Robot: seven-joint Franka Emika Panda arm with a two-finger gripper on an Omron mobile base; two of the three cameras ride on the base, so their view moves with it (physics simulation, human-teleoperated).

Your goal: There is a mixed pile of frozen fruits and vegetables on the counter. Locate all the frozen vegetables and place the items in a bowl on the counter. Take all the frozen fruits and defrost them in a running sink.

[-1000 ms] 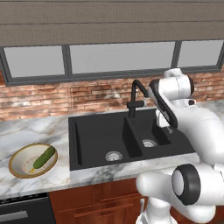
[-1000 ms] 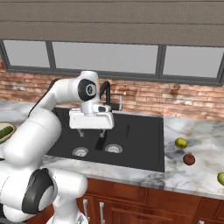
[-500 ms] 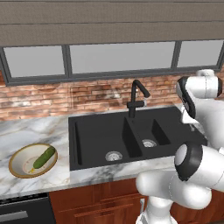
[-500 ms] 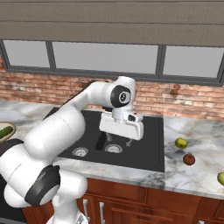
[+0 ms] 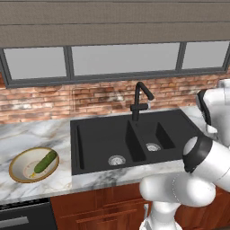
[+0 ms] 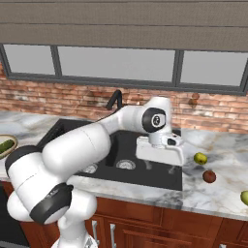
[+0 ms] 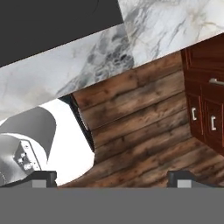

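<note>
The long green cucumber-like piece (image 5: 46, 161) lies in the golden-rimmed bowl (image 5: 18, 158) on the counter left of the black sink (image 5: 101, 139); the bowl (image 6: 10, 140) also peeks in at the left edge of the right base view. On the marble right of the sink sit a bright yellow-green ball (image 6: 200, 158), a dark red ball (image 6: 209, 176) and a paler yellow-green ball (image 6: 245, 197). My gripper (image 6: 160, 167) hangs open and empty over the sink's right front edge, left of the balls. Its tips (image 7: 113, 179) stand wide apart in the hand view.
The black gooseneck tap (image 5: 140, 96) rises behind the basins, with no water visible. Reddish-brown cabinets (image 7: 203, 100) and a wooden floor (image 7: 140, 144) lie below the counter edge (image 7: 65, 74). A brick wall and windows close off the back.
The arm has swung right, carrying the open gripper from above the sink basins to the sink's right front edge, nearer the balls. The objects have stayed put.
</note>
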